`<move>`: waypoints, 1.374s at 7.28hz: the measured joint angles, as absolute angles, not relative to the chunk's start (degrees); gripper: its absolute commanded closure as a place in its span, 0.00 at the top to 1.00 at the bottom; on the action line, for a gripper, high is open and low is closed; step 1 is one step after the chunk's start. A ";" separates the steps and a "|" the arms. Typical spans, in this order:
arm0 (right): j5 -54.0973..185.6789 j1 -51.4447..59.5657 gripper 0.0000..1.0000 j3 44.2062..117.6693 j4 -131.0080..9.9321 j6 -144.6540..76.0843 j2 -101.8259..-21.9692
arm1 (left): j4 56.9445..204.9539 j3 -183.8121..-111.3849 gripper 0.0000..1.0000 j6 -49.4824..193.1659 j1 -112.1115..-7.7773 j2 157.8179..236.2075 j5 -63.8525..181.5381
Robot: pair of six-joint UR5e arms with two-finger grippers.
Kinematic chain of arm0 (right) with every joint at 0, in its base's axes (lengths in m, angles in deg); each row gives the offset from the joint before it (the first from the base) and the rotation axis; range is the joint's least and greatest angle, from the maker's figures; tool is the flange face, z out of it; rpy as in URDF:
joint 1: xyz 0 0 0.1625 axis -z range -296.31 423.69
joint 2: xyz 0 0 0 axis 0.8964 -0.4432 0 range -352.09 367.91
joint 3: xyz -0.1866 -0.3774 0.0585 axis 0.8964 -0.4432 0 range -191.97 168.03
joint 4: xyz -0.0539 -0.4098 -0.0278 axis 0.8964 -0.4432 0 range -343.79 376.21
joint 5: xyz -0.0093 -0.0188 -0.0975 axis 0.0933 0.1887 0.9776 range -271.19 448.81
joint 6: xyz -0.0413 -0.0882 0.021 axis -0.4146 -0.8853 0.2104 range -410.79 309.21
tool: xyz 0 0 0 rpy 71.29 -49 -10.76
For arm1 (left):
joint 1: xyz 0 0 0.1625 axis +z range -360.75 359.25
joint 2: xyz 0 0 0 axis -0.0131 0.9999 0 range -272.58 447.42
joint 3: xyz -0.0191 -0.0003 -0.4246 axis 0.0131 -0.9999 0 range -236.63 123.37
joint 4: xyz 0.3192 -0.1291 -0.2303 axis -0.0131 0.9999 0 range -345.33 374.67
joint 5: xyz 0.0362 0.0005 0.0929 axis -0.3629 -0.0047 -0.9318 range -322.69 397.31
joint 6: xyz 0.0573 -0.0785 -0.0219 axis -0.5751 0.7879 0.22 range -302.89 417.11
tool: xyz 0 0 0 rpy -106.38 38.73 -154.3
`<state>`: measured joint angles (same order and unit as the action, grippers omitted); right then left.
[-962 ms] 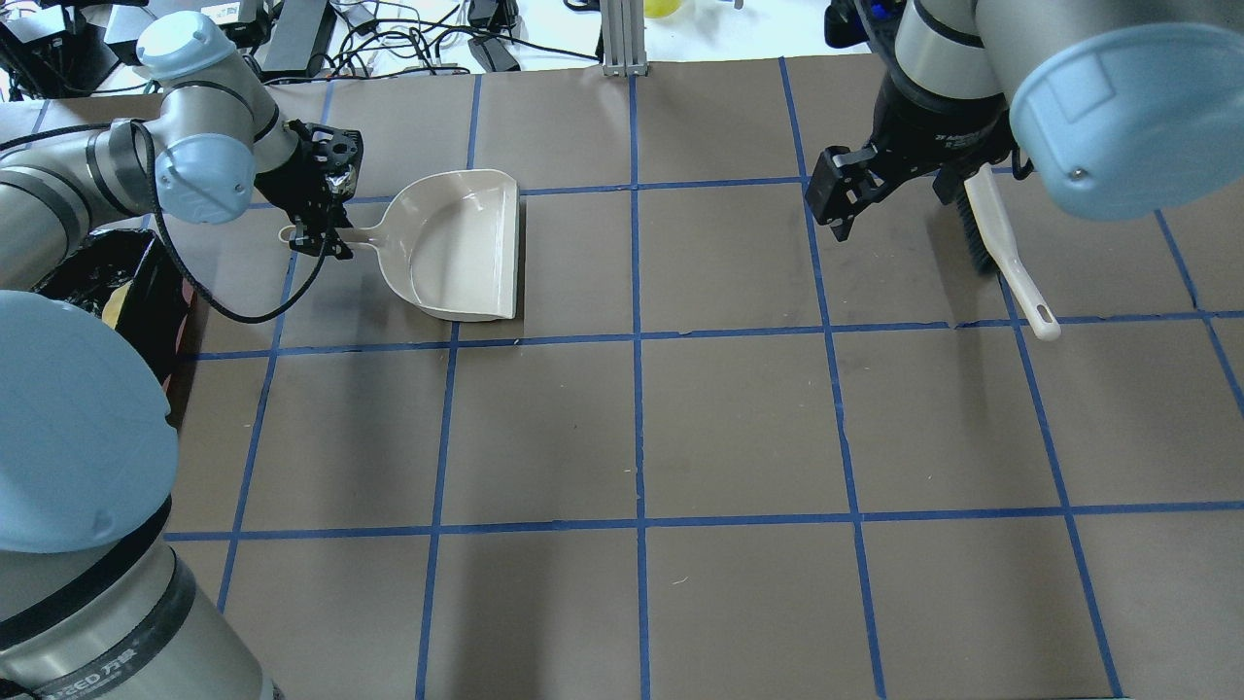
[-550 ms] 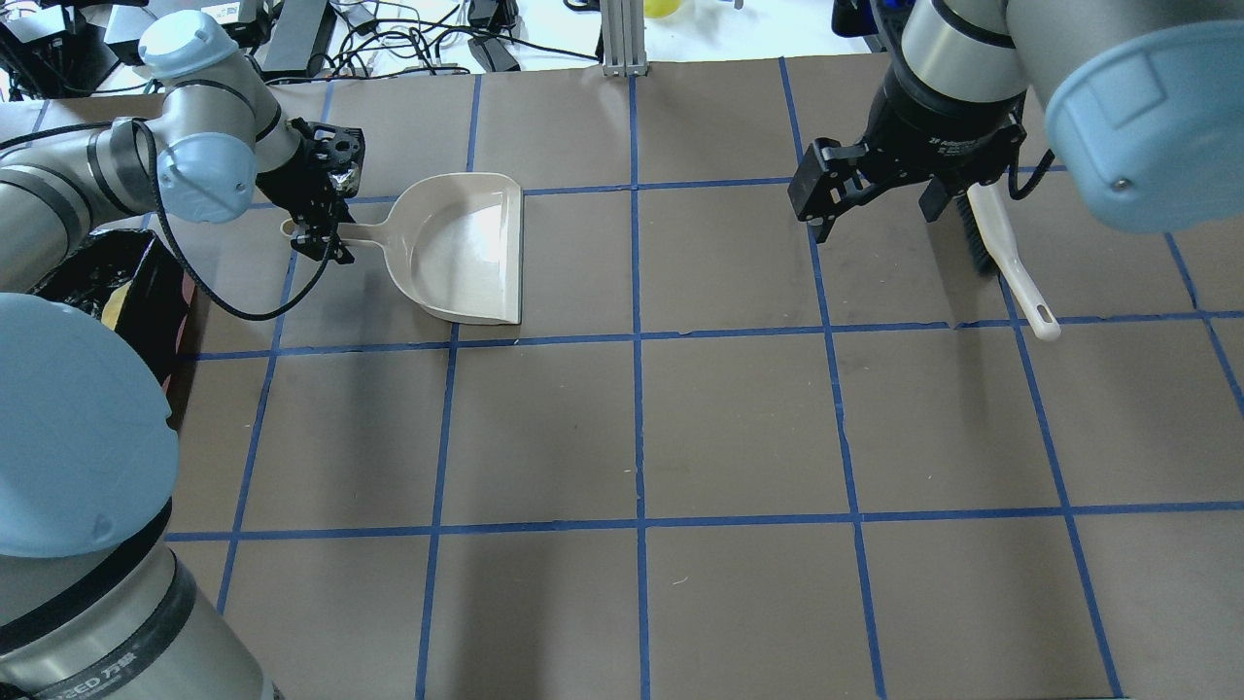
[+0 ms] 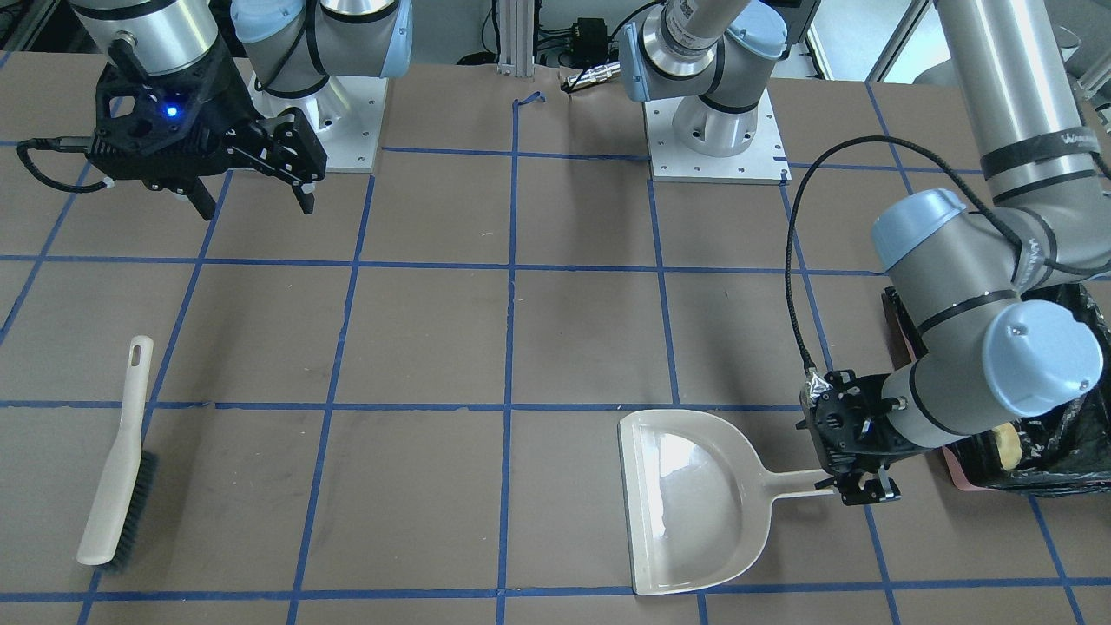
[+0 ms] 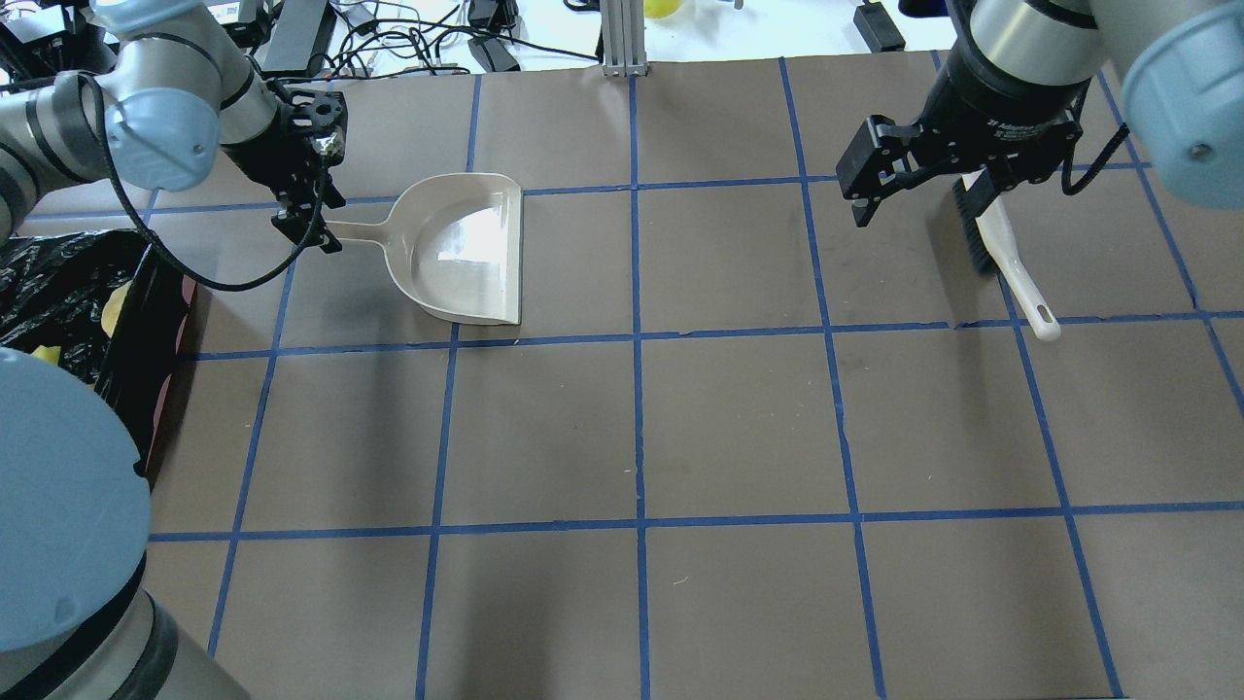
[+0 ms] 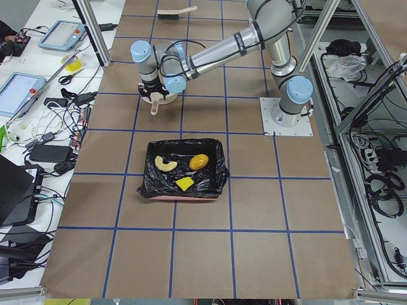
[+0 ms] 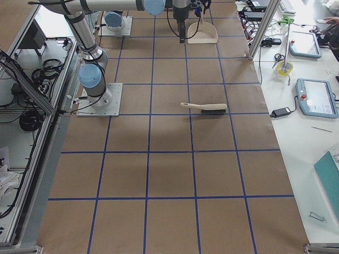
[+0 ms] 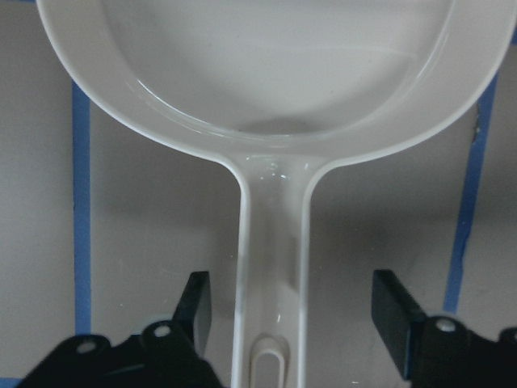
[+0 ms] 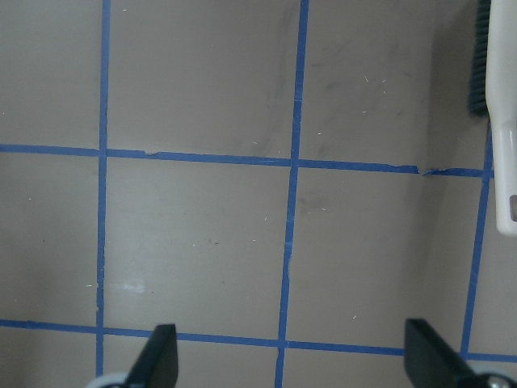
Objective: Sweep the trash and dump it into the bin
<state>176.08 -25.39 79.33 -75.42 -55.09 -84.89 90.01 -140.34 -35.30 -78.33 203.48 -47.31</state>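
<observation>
The trash lies in the black-bagged bin [image 5: 184,168]: a golden-brown lump [image 5: 199,161], a pale yellow curved wedge [image 5: 166,163] and a yellow sponge piece [image 5: 185,183]. The bin also shows at the left edge of the overhead view [image 4: 58,282] and at the right of the front view [image 3: 1055,434]. My left gripper [image 4: 306,228] [image 7: 292,315] is open, its fingers either side of the handle of the empty beige dustpan [image 4: 466,248] [image 3: 694,503], not touching it. My right gripper [image 4: 916,206] [image 3: 256,204] is open and empty, above the table beside the brush [image 4: 1011,267] [image 8: 505,121].
The brush [image 3: 117,469] lies flat on the brown, blue-taped table [image 4: 739,428], bristles toward the far side. Cables and devices lie beyond the far table edge [image 4: 408,39]. An aluminium post [image 4: 622,39] stands at the far middle.
My right gripper has barely moved, and is still beside the brush. My left arm has lifted, uncovering more of the bin. The dustpan has barely moved.
</observation>
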 measured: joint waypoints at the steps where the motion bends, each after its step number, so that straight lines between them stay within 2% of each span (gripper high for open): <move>1: 176.00 -25.07 1.00 79.34 -75.15 -54.84 -84.94 | 95.55 -139.83 0.88 -30.49 -78.33 199.92 -46.94; 2: 176.15 -24.98 1.00 79.37 -74.91 -54.62 -84.97 | 101.01 -139.76 0.92 -24.72 -78.31 195.99 -46.79; 5: 176.75 -24.97 1.00 79.69 -74.38 -54.33 -85.33 | 111.56 -142.80 0.93 -7.53 -78.27 184.86 -47.01; 7: 176.86 -24.95 1.00 80.16 -73.71 -54.31 -85.62 | 112.86 -148.40 0.93 2.44 -78.21 178.32 -47.26; 10: 177.03 -24.98 1.00 80.97 -72.96 -54.28 -86.14 | 112.51 -153.42 1.00 24.37 -78.31 172.66 -47.24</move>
<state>177.03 -24.98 80.97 -72.96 -54.28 -86.14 112.51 -153.42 24.37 -78.31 172.66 -47.24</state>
